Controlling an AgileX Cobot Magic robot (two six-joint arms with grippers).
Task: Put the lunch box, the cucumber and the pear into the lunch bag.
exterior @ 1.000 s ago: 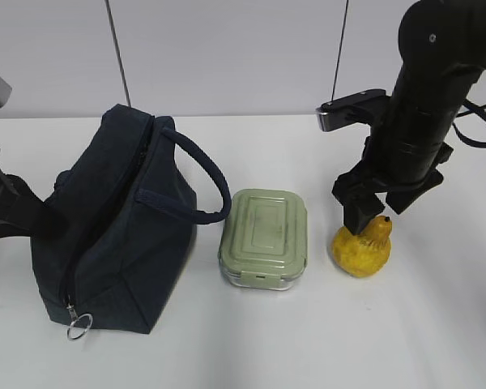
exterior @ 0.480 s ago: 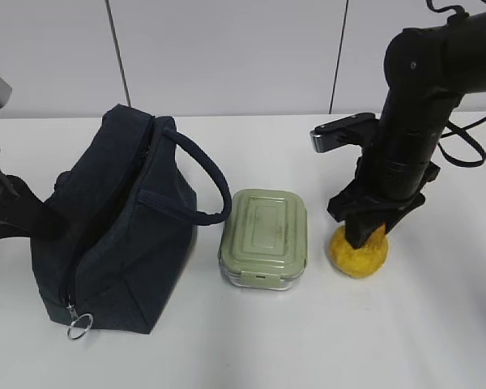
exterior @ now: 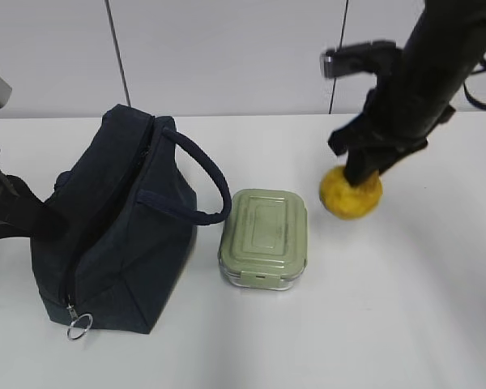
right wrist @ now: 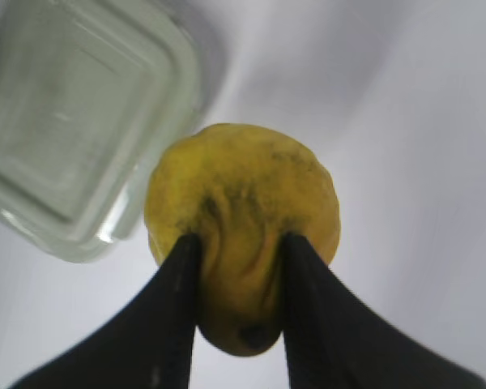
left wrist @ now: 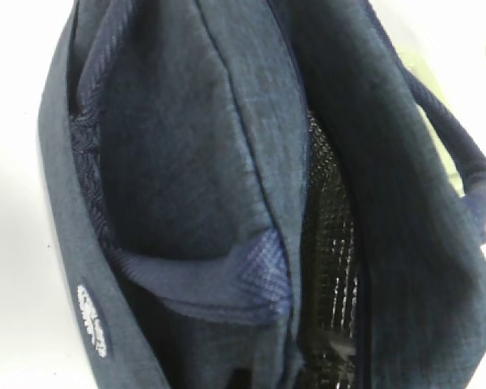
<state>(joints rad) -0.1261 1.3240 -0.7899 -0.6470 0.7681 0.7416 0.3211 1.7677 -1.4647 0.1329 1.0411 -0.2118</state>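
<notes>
Right wrist view shows the right pincer [right wrist: 236, 304] pinching the one pear [right wrist: 243, 231] by its narrow end. It looks lifted off the white worktop [exterior: 405, 324], so the step in hand seems to be carrying the pear. Next it must go left, over the one lunch box [exterior: 264, 237], and drop into the one lunch bag [exterior: 113, 227], open at the top. No cucumber shows. The left pincer is beside the lunch bag.
</notes>
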